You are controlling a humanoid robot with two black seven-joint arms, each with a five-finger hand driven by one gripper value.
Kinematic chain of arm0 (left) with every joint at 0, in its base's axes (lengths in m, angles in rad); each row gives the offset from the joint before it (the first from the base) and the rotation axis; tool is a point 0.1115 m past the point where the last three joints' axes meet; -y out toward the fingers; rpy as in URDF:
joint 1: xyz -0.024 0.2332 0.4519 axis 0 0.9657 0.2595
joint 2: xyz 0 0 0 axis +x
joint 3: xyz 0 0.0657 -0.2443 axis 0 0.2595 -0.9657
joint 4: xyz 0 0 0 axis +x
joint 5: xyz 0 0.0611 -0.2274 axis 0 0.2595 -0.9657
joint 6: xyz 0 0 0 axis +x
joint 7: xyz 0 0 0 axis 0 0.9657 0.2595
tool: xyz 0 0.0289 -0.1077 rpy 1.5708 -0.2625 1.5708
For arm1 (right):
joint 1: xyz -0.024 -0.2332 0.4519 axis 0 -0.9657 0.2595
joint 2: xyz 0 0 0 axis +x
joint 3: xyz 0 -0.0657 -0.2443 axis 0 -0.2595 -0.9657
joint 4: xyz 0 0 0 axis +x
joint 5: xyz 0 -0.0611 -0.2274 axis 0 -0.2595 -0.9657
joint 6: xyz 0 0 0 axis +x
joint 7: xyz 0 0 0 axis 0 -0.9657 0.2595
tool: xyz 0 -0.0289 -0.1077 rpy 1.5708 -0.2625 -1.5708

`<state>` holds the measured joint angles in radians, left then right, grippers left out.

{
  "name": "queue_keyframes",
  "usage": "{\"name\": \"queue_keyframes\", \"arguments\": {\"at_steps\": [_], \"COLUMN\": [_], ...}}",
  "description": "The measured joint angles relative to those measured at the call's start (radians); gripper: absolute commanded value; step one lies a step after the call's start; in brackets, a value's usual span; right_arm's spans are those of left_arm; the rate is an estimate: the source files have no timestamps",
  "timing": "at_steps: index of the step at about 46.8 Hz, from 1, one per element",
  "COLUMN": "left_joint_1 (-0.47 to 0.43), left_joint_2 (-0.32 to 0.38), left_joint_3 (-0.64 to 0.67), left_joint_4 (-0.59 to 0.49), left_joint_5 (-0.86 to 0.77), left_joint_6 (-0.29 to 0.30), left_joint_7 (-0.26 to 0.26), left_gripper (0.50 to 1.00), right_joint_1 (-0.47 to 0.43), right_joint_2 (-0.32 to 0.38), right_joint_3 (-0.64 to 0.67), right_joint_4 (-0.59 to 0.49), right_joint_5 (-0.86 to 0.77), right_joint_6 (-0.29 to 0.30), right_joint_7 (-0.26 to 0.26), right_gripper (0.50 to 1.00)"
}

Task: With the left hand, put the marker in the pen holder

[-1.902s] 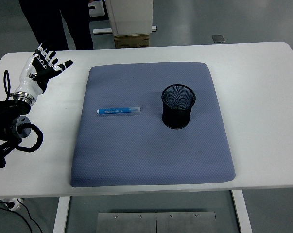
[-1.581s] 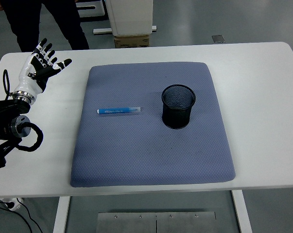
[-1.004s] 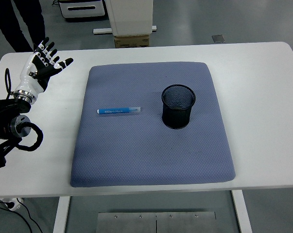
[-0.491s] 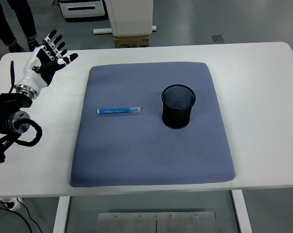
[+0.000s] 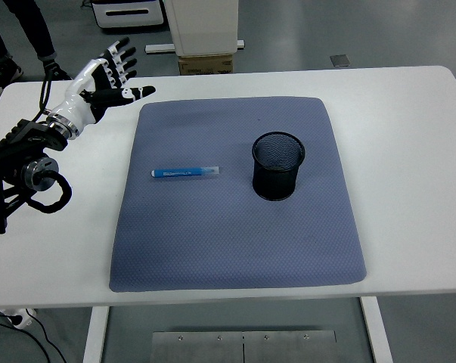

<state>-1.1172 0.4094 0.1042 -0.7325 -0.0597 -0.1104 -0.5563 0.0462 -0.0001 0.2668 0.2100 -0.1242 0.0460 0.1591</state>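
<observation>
A blue marker [image 5: 185, 172] lies flat on the left half of the blue-grey mat [image 5: 235, 249], pointing left to right. The black mesh pen holder [image 5: 277, 165] stands upright on the mat, right of the marker. My left hand [image 5: 110, 77] hovers over the table's far left corner, just off the mat's upper left corner, fingers spread and holding nothing. It is well above and to the left of the marker. The right hand does not show.
A person's legs [image 5: 27, 30] stand beyond the table's far left corner. A white cabinet on a cardboard box [image 5: 203, 34] sits behind the far edge. Bare white table [image 5: 409, 151] surrounds the mat.
My left hand has risen and swung right and forward toward the mat's upper left corner. The person behind the table has moved to the left. Marker and holder have not moved.
</observation>
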Motion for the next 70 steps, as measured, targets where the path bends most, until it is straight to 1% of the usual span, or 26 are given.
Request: {"name": "queue_keyframes", "arguments": {"at_steps": [2,3,4,5,10,13,14,16,20,25,28,29,31,36,41,46,48,53,55,57,59,60,70], "left_joint_1": [-0.009,-0.045,-0.05,-0.053,-0.153,-0.181,-0.193,-0.196,-0.233,-0.312,-0.332,-0.346,-0.348,-0.358,-0.361,-0.362,-0.368,-0.395,-0.4,-0.411,-0.416,-0.421,-0.437], "left_joint_2": [-0.004,-0.019,-0.021,-0.022,-0.046,-0.056,-0.064,-0.065,-0.072,-0.121,-0.137,-0.149,-0.151,-0.156,-0.156,-0.156,-0.156,-0.155,-0.155,-0.153,-0.152,-0.147,-0.146], "left_joint_3": [0.023,0.113,0.128,0.135,0.153,0.188,0.232,0.275,0.367,0.489,0.556,0.601,0.661,0.734,0.781,0.796,0.796,0.796,0.796,0.795,0.795,0.794,0.788], "left_joint_4": [0.0,-0.003,-0.004,-0.004,-0.073,-0.085,-0.088,-0.088,-0.092,-0.12,-0.124,-0.124,-0.124,-0.124,-0.124,-0.123,-0.123,-0.123,-0.123,-0.126,-0.128,-0.136,-0.159], "left_joint_5": [0.0,0.003,0.004,0.004,0.017,0.017,0.016,0.016,0.015,0.016,0.016,0.015,0.015,0.027,0.07,0.127,0.148,0.193,0.201,0.211,0.219,0.24,0.319], "left_joint_6": [0.0,-0.001,-0.001,-0.002,-0.01,-0.011,-0.011,-0.011,-0.016,-0.016,-0.016,-0.016,-0.016,-0.016,-0.028,-0.029,-0.03,-0.033,-0.034,-0.036,-0.04,-0.052,-0.059], "left_joint_7": [0.0,-0.001,0.0,0.0,-0.018,-0.032,-0.047,-0.051,-0.054,-0.055,-0.055,-0.055,-0.055,-0.055,-0.055,-0.055,-0.039,0.058,0.089,0.133,0.134,0.137,0.157], "left_gripper": [1.0,1.0,1.0,1.0,1.0,1.0,1.0,1.0,1.0,1.0,1.0,1.0,1.0,1.0,1.0,1.0,1.0,1.0,1.0,1.0,1.0,1.0,1.0], "right_joint_1": [0.0,0.0,0.0,0.0,-0.001,0.0,0.0,0.0,0.0,0.0,-0.001,0.001,-0.001,0.0,0.0,0.0,0.0,0.0,0.0,0.0,0.0,0.0,0.0], "right_joint_2": [0.0,0.0,0.0,0.0,0.001,0.0,0.0,0.0,0.0,0.0,0.0,0.0,0.0,0.0,0.0,0.0,0.0,0.0,0.0,0.0,0.0,0.0,0.0], "right_joint_3": [0.0,0.0,0.0,0.0,0.0,0.0,0.0,0.0,0.0,0.0,0.0,0.0,0.0,0.0,0.0,0.0,0.0,0.0,0.0,0.0,0.0,0.0,0.0], "right_joint_4": [0.0,0.0,0.0,0.0,0.0,0.0,0.0,0.0,0.0,0.0,0.0,0.0,0.0,0.0,0.0,0.0,0.0,0.0,0.0,0.0,0.0,0.0,0.0], "right_joint_5": [0.0,0.0,0.0,0.0,0.0,0.0,0.0,0.0,0.0,0.0,0.0,0.0,0.0,0.0,0.0,0.0,0.0,0.0,0.0,0.0,0.0,0.0,0.0], "right_joint_6": [0.0,0.0,0.0,0.0,0.0,0.0,0.0,0.0,0.0,0.0,0.0,0.0,0.0,0.0,0.0,0.0,0.0,0.0,0.0,0.0,0.0,0.0,0.0], "right_joint_7": [0.0,0.001,0.001,0.0,0.0,0.0,0.0,0.0,0.0,0.0,0.0,0.001,0.0,0.0,0.0,0.0,0.001,0.0,0.0,0.0,0.0,0.0,0.0], "right_gripper": [1.0,1.0,1.0,1.0,1.0,1.0,1.0,1.0,1.0,1.0,1.0,1.0,1.0,1.0,1.0,1.0,1.0,1.0,1.0,1.0,1.0,1.0,1.0]}}
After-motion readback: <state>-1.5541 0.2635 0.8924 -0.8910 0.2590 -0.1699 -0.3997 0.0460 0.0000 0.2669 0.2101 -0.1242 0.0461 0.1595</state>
